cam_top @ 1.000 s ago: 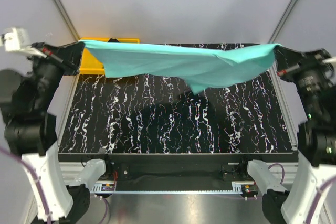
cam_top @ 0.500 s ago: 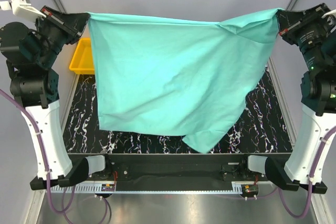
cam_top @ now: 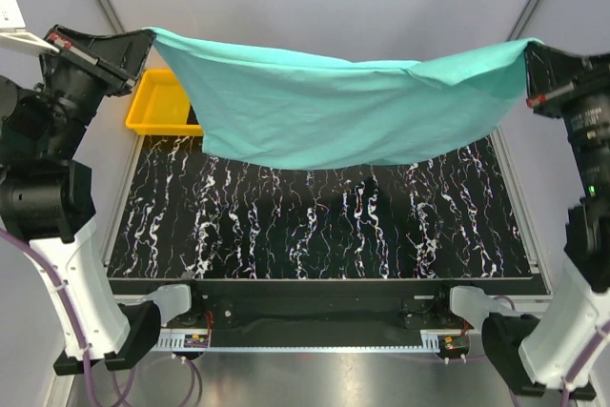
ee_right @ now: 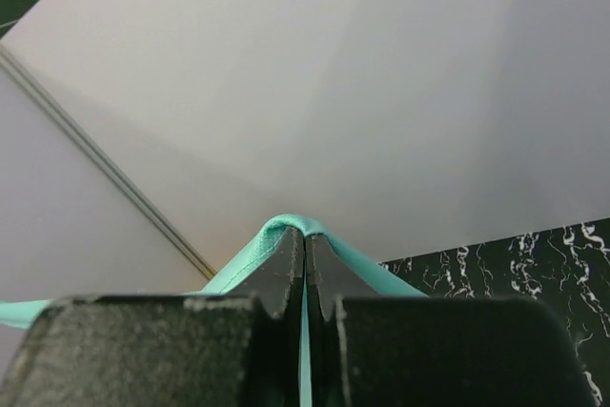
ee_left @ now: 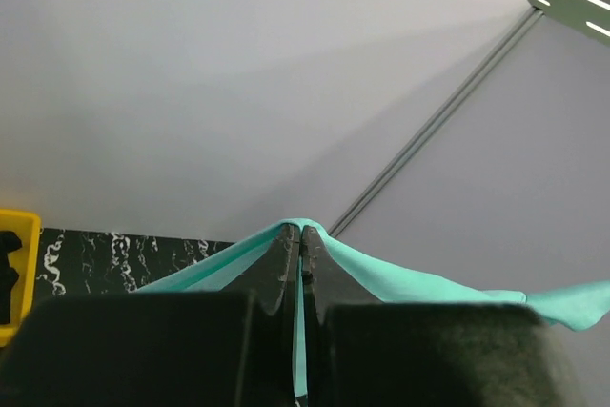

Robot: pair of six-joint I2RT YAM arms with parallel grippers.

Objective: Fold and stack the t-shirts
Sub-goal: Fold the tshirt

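The turquoise-teal t-shirt (cam_top: 334, 107) hangs stretched in the air between my two grippers, high above the far half of the table. My left gripper (cam_top: 148, 37) is shut on its left corner. My right gripper (cam_top: 529, 48) is shut on its right corner. In the left wrist view the jaws (ee_left: 301, 235) pinch teal cloth (ee_left: 381, 278). In the right wrist view the jaws (ee_right: 305, 235) pinch teal cloth (ee_right: 272, 235) too. A piece of black cloth (ee_left: 8, 269) lies in the yellow tray; it may be the black t-shirt, I cannot tell.
The yellow plastic tray (cam_top: 152, 107) stands at the table's far left corner, partly behind the hanging shirt. The black marbled table top (cam_top: 315, 221) lies below. Grey walls enclose the cell.
The shirt was spread tall and hung down to the table's near edge; now its lower edge has swung up and away, so it hangs shorter over the far half. Both grippers keep their hold.
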